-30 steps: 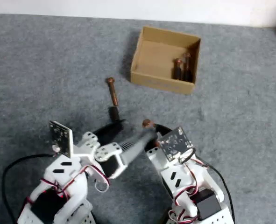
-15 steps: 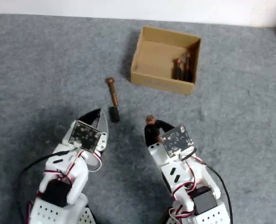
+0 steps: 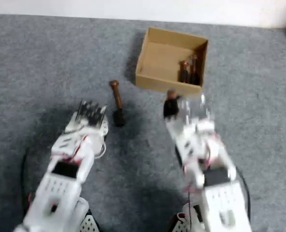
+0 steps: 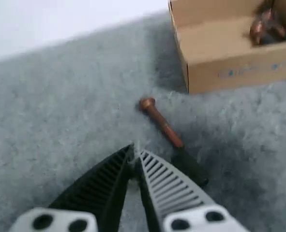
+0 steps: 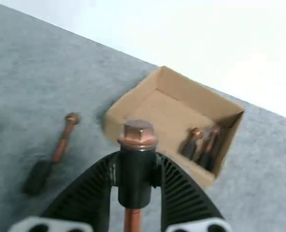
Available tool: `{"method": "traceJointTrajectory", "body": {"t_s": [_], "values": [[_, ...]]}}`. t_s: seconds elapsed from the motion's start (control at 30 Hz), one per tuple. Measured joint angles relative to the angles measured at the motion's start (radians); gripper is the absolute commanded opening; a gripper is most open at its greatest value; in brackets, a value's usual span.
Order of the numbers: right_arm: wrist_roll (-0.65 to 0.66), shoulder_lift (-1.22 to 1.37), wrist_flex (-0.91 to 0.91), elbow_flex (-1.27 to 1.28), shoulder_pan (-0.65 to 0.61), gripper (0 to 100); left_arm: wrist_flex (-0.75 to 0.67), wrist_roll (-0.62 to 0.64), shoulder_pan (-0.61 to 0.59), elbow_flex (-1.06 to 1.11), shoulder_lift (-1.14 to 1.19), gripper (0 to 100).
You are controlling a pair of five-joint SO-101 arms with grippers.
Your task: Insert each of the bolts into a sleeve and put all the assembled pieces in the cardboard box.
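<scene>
My right gripper (image 5: 136, 166) is shut on a black sleeve with a copper bolt (image 5: 137, 133) through it, held upright. In the high view this assembled piece (image 3: 171, 104) hangs just in front of the cardboard box (image 3: 155, 81). Two assembled pieces (image 3: 188, 71) lie in the box's right corner (image 5: 201, 142). A loose copper bolt (image 3: 115, 94) lies on the carpet, its tip at a black sleeve (image 3: 118, 117). My left gripper (image 4: 135, 152) is shut and holds nothing, close to the left of that bolt (image 4: 159, 123) and sleeve (image 4: 189, 167). From above, the left gripper (image 3: 91, 111) sits left of the sleeve.
Grey carpet covers the table. A pale wall edge runs behind the box (image 4: 234, 72). Open carpet lies to the left of the loose bolt (image 5: 63, 137) and to the right of the box.
The left arm has drawn away from the right gripper's piece and swung left toward the loose bolt. The right arm has carried its bolt and sleeve forward to the box's front wall.
</scene>
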Motion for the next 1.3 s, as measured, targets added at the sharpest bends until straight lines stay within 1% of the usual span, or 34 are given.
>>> {"method": "traceJointTrajectory", "body": {"t_s": [0.13,0.2,0.3,0.43,0.6,0.67,0.73,0.77,0.8,0.93,0.97,1.0,1.13,1.3], "values": [[0.018,0.535,0.037,-0.463,0.063,0.5,-0.014,0.0,0.0,-0.186,0.377,1],[0.023,0.812,0.101,-0.729,0.094,0.5,-0.009,0.011,-0.034,-0.252,0.488,1],[0.025,1.214,0.238,-1.137,0.127,0.5,0.012,0.08,-0.081,-0.293,0.526,1],[0.025,1.708,0.45,-1.714,0.143,0.5,0.017,0.098,-0.089,-0.304,0.531,1],[0.025,2.202,0.635,-2.383,0.137,0.9,0.017,0.101,-0.089,-0.304,0.531,1],[0.025,2.332,0.672,-2.55,0.137,1.1,0.017,0.101,-0.089,-0.305,0.531,1],[0.025,2.377,0.7,-2.605,0.137,3.9,0.017,0.101,-0.089,-0.305,0.531,1],[0.025,2.386,0.713,-2.618,0.137,7.9,0.017,0.101,-0.089,-0.305,0.531,1],[0.025,2.387,0.73,-2.627,0.137,13.2,0.017,0.101,-0.089,-0.305,0.531,1],[0.025,2.384,0.804,-2.658,0.135,41.4,0.017,0.101,-0.089,-0.305,0.539,1],[0.025,2.384,0.821,-2.661,0.137,46.3,0.017,0.101,-0.089,-0.305,0.539,1],[0.025,2.383,0.839,-2.662,0.137,48.7,0.017,0.101,-0.089,-0.305,0.539,1],[0.025,2.344,0.954,-2.662,0.137,48.8,0.017,0.101,-0.089,-0.305,0.54,1],[0.026,2.188,1.148,-2.665,0.137,48.5,0.017,0.101,-0.089,-0.305,0.54,1]]}}
